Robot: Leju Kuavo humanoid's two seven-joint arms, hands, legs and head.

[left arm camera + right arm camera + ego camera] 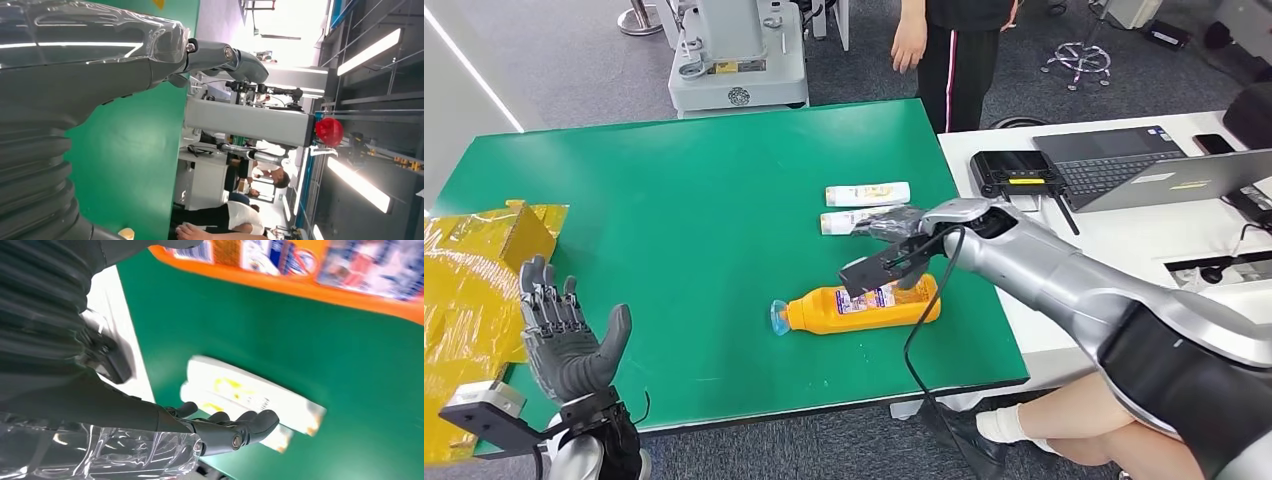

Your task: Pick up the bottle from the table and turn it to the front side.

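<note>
The orange bottle [864,307] lies on its side on the green counter [674,200]. The right robot hand [894,228] hovers above it, fingers apart, holding nothing. The left robot hand [569,335] is open too. A poorly centred grasp could roll the bottle toward the counter edge.

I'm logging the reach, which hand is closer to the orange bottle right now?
Right. The right hand hovers just above the orange bottle; the left hand is raised at the table's near-left corner.

Bottle [864,308] lying on the table [674,210] at my twelve o'clock, two tubes [866,194] behind it, laptop [1169,178] at two o'clock
</note>
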